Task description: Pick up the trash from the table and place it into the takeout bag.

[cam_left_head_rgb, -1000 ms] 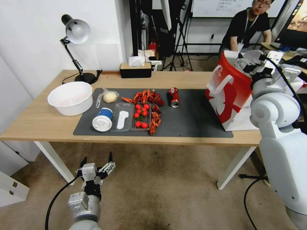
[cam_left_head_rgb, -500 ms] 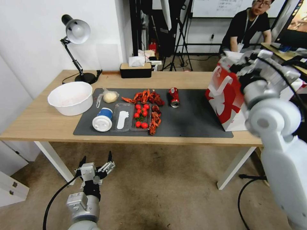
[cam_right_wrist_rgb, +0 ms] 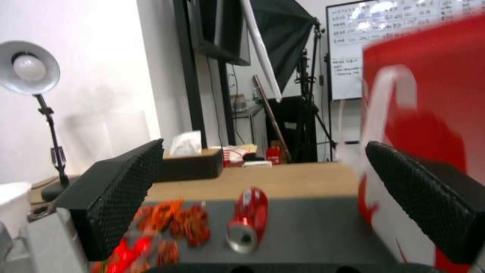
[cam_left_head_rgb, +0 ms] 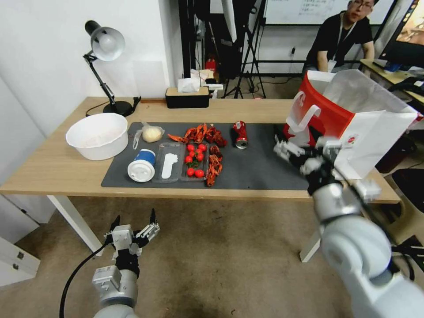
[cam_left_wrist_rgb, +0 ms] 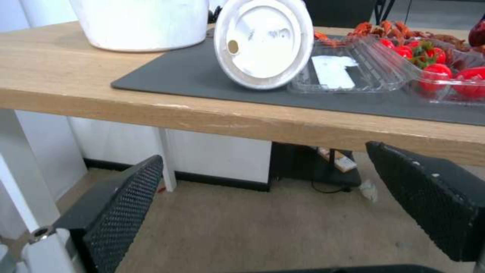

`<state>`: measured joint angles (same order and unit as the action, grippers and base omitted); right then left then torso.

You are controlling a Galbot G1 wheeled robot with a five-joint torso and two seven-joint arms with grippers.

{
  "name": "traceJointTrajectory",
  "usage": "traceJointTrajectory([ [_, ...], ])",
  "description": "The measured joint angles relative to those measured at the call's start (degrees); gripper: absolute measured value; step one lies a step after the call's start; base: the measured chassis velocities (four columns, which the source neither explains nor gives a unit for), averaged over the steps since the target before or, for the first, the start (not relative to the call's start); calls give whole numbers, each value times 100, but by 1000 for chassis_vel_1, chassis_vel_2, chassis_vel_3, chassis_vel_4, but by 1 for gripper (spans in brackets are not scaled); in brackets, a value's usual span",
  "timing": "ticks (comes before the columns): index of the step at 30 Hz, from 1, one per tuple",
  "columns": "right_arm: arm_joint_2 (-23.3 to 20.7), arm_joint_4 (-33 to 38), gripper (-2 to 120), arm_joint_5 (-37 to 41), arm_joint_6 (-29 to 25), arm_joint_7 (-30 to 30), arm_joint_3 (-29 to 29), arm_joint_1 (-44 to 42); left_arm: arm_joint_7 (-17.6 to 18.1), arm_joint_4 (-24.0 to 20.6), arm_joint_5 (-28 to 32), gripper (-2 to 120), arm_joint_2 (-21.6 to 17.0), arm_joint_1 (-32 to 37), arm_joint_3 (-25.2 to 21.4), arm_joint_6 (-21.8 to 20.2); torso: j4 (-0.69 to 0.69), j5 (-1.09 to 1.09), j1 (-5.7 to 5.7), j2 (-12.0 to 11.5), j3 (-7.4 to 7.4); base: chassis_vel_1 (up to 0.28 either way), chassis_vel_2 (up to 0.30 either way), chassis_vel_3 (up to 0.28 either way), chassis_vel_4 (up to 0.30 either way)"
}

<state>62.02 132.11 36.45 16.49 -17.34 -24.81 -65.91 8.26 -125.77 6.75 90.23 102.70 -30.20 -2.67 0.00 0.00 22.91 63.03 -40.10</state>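
Head view: right pincer (cam_left_head_rgb: 293, 152) hangs wide apart, holding nothing, just beside the takeout bag (cam_left_head_rgb: 340, 119); left pincer (cam_left_head_rgb: 132, 229) waits spread below the table (cam_left_head_rgb: 53, 168).

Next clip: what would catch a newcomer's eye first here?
The big red and white takeout bag, standing open at the table's right end, with the right gripper just in front of it, jaws open and empty. Then the red crayfish shells and red can mid-mat. The left gripper hangs open below the table edge.
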Motion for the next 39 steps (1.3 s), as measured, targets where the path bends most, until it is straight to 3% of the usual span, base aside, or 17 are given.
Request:
traceJointTrajectory([
  [4, 177, 8, 100, -636, -607, 264, 11, -701, -47, 15, 31, 100, -9, -11, 6, 4, 0, 0, 0, 0, 0, 0, 0, 0, 0],
  [8, 506, -277, 100, -1354, -1897, 641, 65, -1869, -68, 44, 104, 100, -38, -33, -5, 37, 0, 0, 0, -1, 0, 0, 0, 0, 0],
  [9, 506, -277, 100, -1354, -1897, 641, 65, -1869, -68, 44, 104, 100, -38, -33, -5, 37, 0, 0, 0, -1, 0, 0, 0, 0, 0],
  [12, 657, -813, 100, -1672, -2758, 729, 146, -2457, -69, 83, 117, 100, -57, -36, 3, 58, 1, 0, 0, -1, 0, 0, 0, 0, 0],
  [17, 781, -1219, 100, -1895, -3257, 698, 163, -2829, -71, 104, 142, 100, -85, -40, -8, 67, 1, 1, 0, -1, -1, 0, 0, 0, 0],
  [25, 1033, -1398, 100, -2090, -3469, 597, 275, -3223, -84, 142, 144, 100, -69, -75, -19, 85, 1, 1, 0, -1, -1, 0, 0, 0, 0],
  [39, 995, -1493, 100, -2112, -3424, 579, 408, -3149, -87, 209, 125, 100, -42, -28, -18, 200, 0, 0, 1, -1, -1, 0, 0, 0, 0],
])
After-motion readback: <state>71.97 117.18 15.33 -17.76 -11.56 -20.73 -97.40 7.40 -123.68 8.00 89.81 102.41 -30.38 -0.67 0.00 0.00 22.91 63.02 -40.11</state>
